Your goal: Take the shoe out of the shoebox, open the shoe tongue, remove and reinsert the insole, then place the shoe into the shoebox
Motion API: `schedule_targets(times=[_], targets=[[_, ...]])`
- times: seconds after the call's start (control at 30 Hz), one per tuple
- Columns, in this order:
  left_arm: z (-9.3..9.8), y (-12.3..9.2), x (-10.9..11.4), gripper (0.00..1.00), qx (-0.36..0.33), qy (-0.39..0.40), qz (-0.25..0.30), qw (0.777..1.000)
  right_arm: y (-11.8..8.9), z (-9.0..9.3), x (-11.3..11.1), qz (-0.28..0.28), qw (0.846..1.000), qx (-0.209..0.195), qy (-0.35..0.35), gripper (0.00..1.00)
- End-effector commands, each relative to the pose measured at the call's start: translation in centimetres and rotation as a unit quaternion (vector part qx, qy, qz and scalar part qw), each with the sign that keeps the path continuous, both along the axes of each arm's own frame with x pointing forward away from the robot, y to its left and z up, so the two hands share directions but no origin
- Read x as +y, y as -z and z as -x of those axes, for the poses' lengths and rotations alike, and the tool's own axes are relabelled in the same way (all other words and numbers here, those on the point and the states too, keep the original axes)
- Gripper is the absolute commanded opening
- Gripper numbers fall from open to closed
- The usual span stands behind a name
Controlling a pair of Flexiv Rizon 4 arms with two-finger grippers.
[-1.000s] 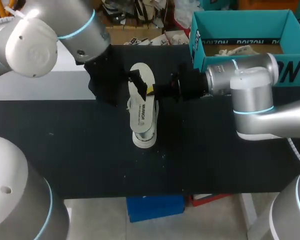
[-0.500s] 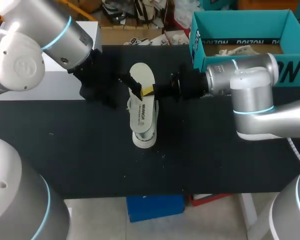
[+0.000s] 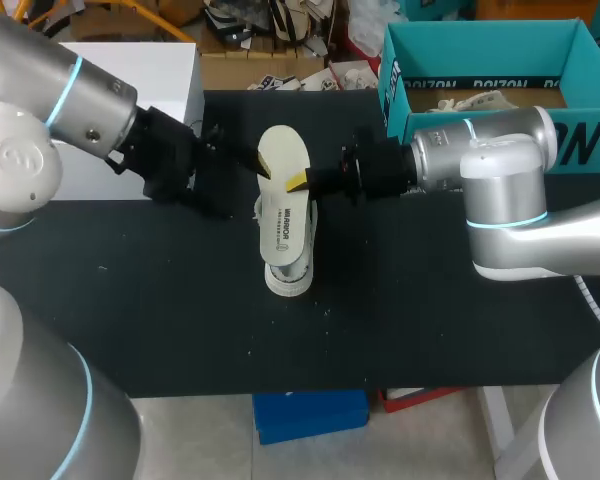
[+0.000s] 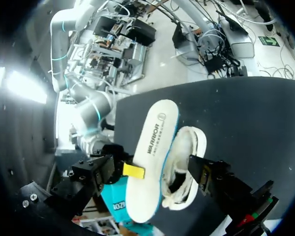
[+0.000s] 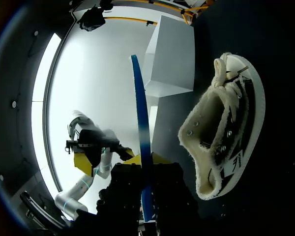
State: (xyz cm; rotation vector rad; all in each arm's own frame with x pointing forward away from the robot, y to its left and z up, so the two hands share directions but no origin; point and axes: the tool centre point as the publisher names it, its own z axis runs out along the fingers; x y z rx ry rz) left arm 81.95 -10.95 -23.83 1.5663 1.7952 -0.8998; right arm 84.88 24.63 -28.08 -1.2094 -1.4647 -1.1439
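In the head view the left claw (image 3: 242, 160) hangs left of centre above the black tabletop (image 3: 180, 320), released and holding nothing, just beside the cream insole (image 3: 283, 200). The insole runs lengthwise down the middle of the frame, over the white shoe (image 3: 288, 282), which lies on the tabletop at the centre. Reaching in from the right side, the right claw (image 3: 300, 182) is clenched on the insole's edge. The teal shoebox (image 3: 480, 55) stands open at the upper right.
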Motion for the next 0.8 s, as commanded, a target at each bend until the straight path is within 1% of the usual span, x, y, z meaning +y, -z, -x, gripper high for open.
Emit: schedule_targets(times=[0.03,0.4,0.43,0.5,0.57,0.63,0.8], targets=[[0.2,0.7,0.4,1.0,0.015,-0.022,0.076,0.997,0.0,0.1,0.1,0.0,1.0,0.0,0.002,0.0],[0.2,0.7,0.4,1.0,0.015,-0.022,0.076,0.997,0.0,0.1,0.1,0.0,1.0,0.0,0.002,0.0],[0.1,1.0,0.4,1.0,0.008,-0.027,0.098,0.995,0.0,0.1,0.1,0.0,1.0,0.0,0.002,0.0],[-0.2,1.9,0.6,1.0,-0.022,-0.026,0.121,0.992,0.0,0.1,0.1,0.0,1.0,0.0,0.002,0.0],[-0.6,2.8,0.9,1.0,-0.032,-0.028,0.161,0.986,0.0,0.1,0.1,0.0,1.0,0.0,0.002,0.0],[-1.2,3.4,1.3,1.0,-0.047,-0.034,0.191,0.98,0.0,0.1,0.1,0.0,1.0,0.0,0.002,0.0],[-2.8,3.8,2.3,1.0,-0.052,-0.059,0.267,0.961,0.0,0.1,0.1,0.0,1.0,0.0,0.002,0.0]])
